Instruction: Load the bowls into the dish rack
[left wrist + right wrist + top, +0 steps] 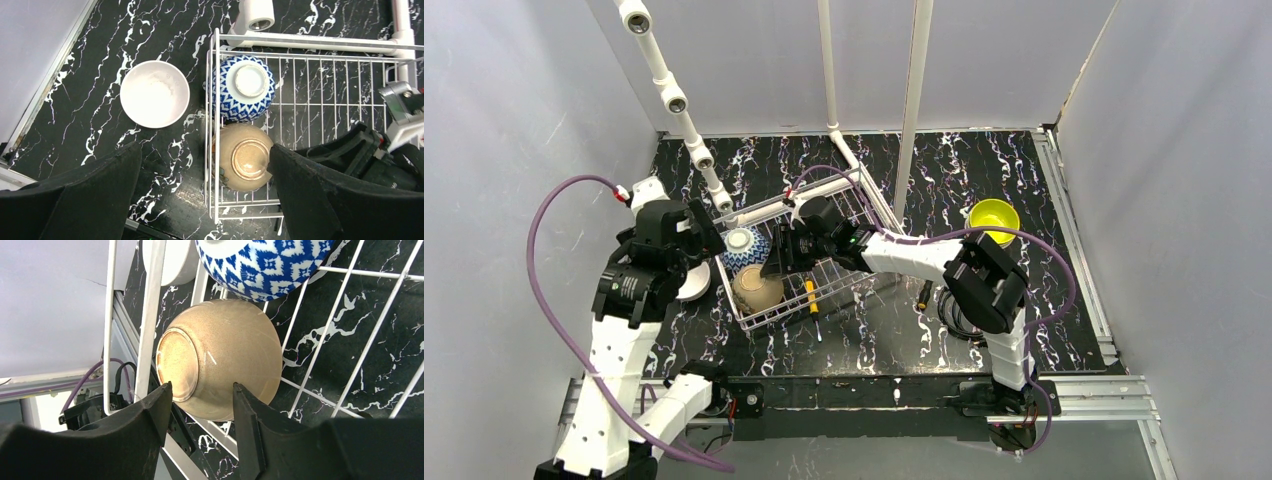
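The white wire dish rack [824,215] stands mid-table. A blue-white patterned bowl [745,246] and a tan bowl [757,288] lie upside down at its left end; both also show in the left wrist view [243,88] [245,157]. My right gripper [774,266] reaches into the rack; its part-open fingertips [201,387] are at the tan bowl's [220,355] side without closing on it. My left gripper [707,238] hovers wide open and empty [204,147] over the rack's left wall. A white bowl [155,93] sits upright on the table left of the rack. A yellow-green bowl [994,218] sits at right. The other bowls are out of view.
White pipe posts [912,100] rise behind the rack, and a jointed pipe [674,100] slants over its back left corner. A yellow-handled tool [810,292] lies at the rack's front, and a dark one [924,295] on the table. Grey walls close both sides.
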